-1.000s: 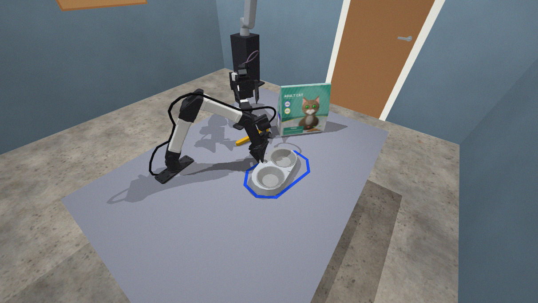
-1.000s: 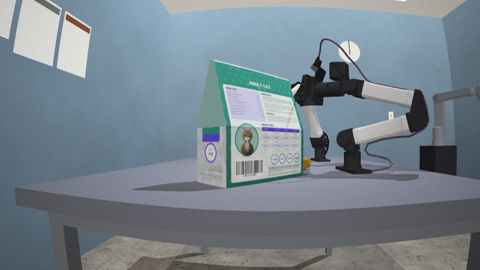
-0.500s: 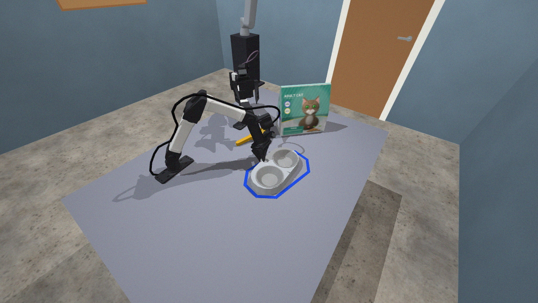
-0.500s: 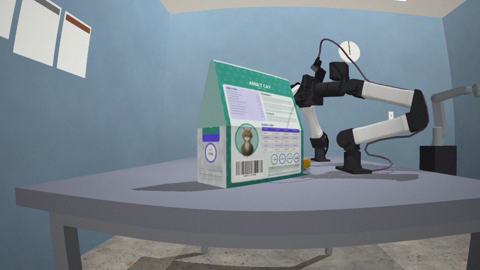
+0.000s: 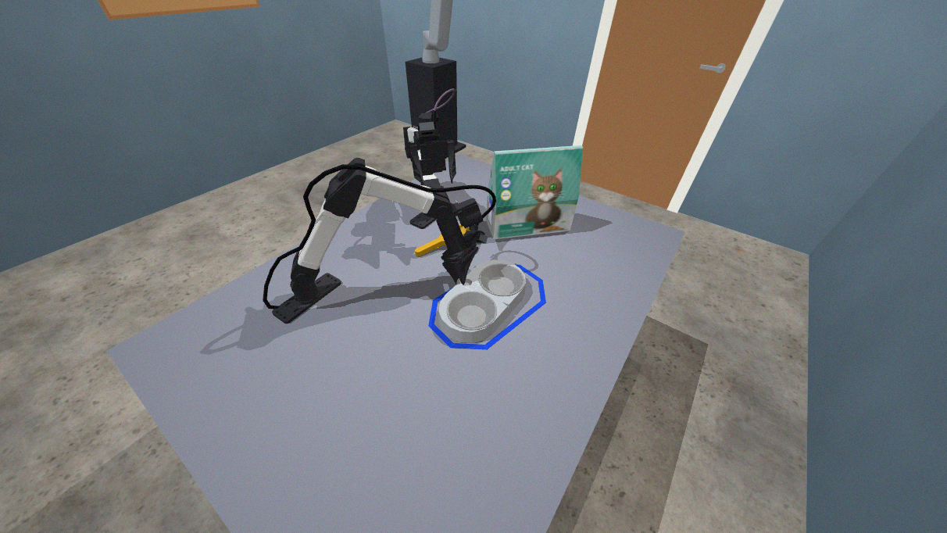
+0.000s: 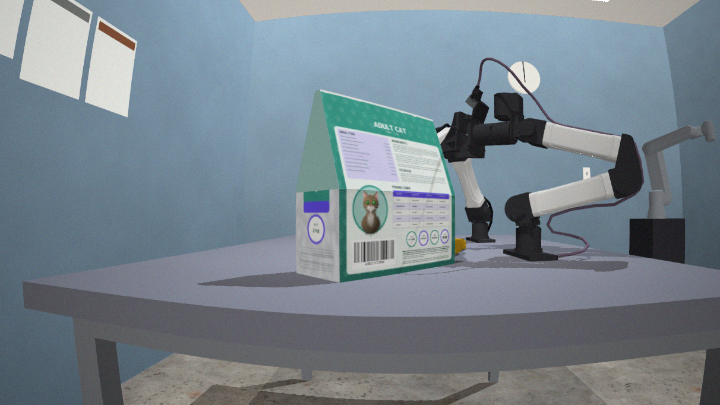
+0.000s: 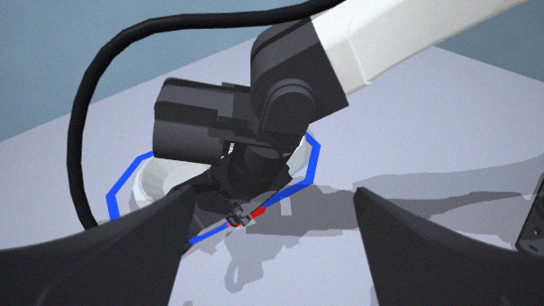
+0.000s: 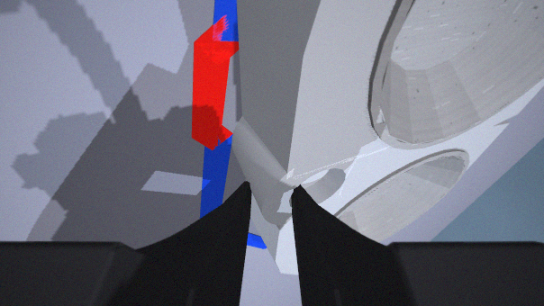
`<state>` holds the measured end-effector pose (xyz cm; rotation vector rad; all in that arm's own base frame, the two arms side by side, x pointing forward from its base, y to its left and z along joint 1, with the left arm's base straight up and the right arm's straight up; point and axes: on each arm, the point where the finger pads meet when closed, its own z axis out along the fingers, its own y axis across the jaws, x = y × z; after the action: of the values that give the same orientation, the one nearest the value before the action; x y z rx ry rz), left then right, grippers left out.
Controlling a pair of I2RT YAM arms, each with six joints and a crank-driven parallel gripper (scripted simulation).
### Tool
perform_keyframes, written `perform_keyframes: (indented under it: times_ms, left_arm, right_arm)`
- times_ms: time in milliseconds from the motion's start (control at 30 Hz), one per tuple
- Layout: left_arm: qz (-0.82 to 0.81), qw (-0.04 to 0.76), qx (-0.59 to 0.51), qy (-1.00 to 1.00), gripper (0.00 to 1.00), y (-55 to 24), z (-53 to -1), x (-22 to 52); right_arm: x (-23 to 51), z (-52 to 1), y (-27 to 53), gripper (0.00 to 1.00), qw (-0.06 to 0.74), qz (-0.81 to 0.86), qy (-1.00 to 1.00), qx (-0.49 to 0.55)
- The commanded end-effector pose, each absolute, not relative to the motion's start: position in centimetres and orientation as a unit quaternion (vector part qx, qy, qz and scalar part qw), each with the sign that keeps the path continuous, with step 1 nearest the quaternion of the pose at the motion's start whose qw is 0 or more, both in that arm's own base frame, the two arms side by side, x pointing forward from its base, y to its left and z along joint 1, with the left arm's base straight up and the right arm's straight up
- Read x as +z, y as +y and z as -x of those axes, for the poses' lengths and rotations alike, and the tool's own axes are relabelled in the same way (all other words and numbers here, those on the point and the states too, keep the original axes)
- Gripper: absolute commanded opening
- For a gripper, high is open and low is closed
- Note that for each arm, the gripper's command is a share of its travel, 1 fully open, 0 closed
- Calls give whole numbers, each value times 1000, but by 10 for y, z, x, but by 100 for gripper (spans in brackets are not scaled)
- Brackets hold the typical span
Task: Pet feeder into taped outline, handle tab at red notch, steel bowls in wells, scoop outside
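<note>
pinching handle tab (image 8: 265, 175), right hand (image 5: 462, 282) (image 7: 239, 216) (image 8: 271, 186) near red notch (image 7: 258, 212) (image 8: 207, 90); left hand (image 5: 434, 179) (image 6: 454, 145) (image 7: 275, 191) wide.

"How is the right arm (image 5: 397, 191) (image 6: 468, 183) (image 7: 405, 40) posed?"

"From the top, its upper arm is raised toward one o'clock, its forearm is sloped toward four, and its gripper (image 5: 463, 279) (image 7: 239, 216) (image 8: 273, 185) is pointed down near six, fingers closed to a narrow gap."

"And the left arm (image 5: 429, 179) (image 6: 578, 145)?"

"In the exterior view, its elbow is bent at three o'clock and its forearm directed toward nine; its gripper (image 5: 435, 179) (image 6: 458, 143) (image 7: 276, 190) is spread wide."
</note>
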<state>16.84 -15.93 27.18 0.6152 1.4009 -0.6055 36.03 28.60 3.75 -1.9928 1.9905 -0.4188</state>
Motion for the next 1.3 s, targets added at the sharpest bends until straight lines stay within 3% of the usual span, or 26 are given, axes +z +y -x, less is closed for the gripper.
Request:
perform_keyframes:
  times_ms: [0, 1133, 1200, 1267]
  left_arm:
    - [-273, 682, -269, 623, 95, -158, -168, 273]
    - [-273, 682, -269, 623, 95, -158, -168, 273]
    - [-273, 682, -269, 623, 95, -158, -168, 273]
    - [-273, 682, -269, 623, 95, -158, -168, 273]
  right_arm:
    - [40, -355, 283, 17, 121, 636, 745, -159]
    - [48, -379, 328, 17, 146, 576, 788, -158]
    - [50, -379, 327, 41, 147, 578, 787, -158]
    - [68, -378, 330, 42, 164, 573, 788, -158]
